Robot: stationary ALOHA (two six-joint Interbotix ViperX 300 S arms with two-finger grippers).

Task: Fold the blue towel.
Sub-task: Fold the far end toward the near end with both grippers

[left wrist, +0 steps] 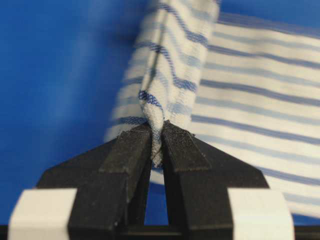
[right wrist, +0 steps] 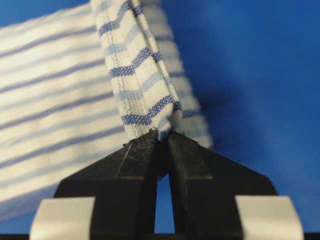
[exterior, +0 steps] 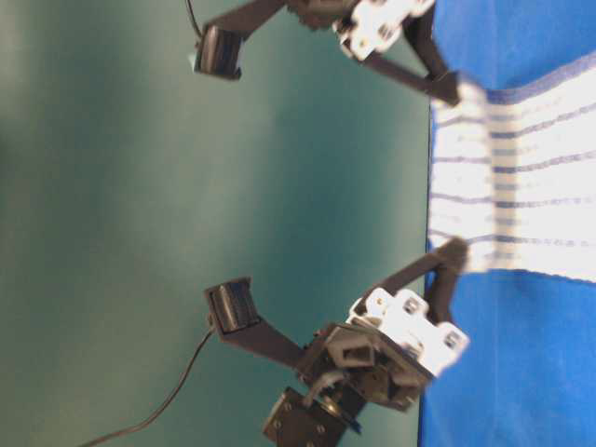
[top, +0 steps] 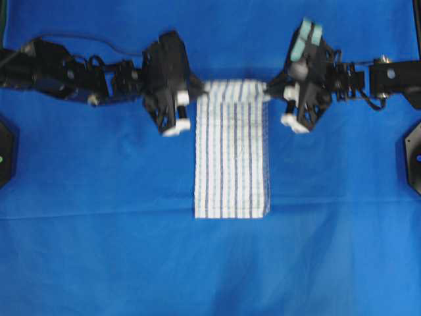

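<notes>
You've got the blue towel (top: pixel 231 148) lying lengthwise on the blue table covering (top: pixel 99 250), near edge flat, far edge raised, its corners pinched by the left gripper (top: pixel 201 87) and the right gripper (top: pixel 268 90), both pressed tight on cloth.

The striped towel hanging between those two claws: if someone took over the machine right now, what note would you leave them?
Left gripper: shut on one upper corner of the towel.
Right gripper: shut on the other upper corner.
Towel: the gripped edge is lifted off the blue table cover; the rest lies flat as a long strip, its free end nearest the bottom of the overhead view.
Done: both corners gripped and raised.
Left: probably carry the held edge over to the free end, lay it down, let go.
</notes>
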